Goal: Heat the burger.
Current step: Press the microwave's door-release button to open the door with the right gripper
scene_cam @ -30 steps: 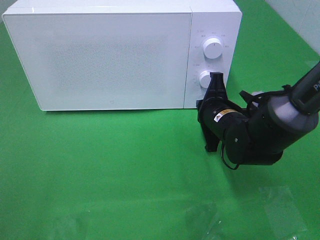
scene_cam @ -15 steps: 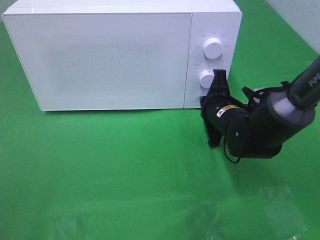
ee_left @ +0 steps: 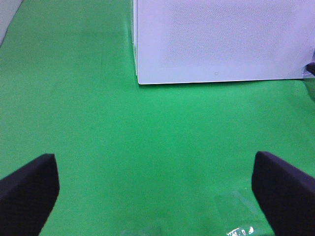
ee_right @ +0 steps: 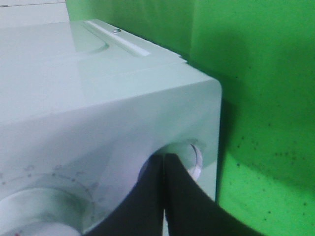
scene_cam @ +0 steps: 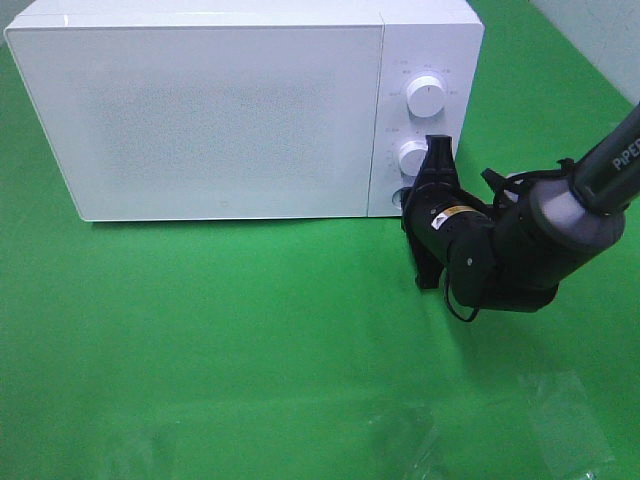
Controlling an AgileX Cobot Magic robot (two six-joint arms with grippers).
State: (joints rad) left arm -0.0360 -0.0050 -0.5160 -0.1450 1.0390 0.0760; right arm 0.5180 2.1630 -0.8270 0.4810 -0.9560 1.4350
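Note:
The burger is hidden; the white microwave (scene_cam: 220, 110) stands at the back with its door closed. My right gripper (scene_cam: 406, 199) is shut with nothing in it. Its tips are against the lower end of the control panel (scene_cam: 425, 60), just below the lower knob (scene_cam: 411, 158). In the right wrist view the shut fingertips (ee_right: 164, 156) meet a round white control (ee_right: 194, 158) near the panel's corner. The left gripper (ee_left: 157, 189) is open over bare green cloth, its two dark fingers (ee_left: 27, 191) far apart, facing the microwave's (ee_left: 221, 39) front. It is out of the high view.
Green cloth (scene_cam: 250, 330) covers the table. The upper knob (scene_cam: 426, 96) sits above the lower one. Clear plastic film (scene_cam: 565, 420) lies at the front right, with more (scene_cam: 400, 440) near the front middle. The right arm's body (scene_cam: 530, 250) hangs low beside the microwave.
The right gripper has edged closer to the microwave's control panel, with its tips now at the panel's lower end. The jaws stayed shut.

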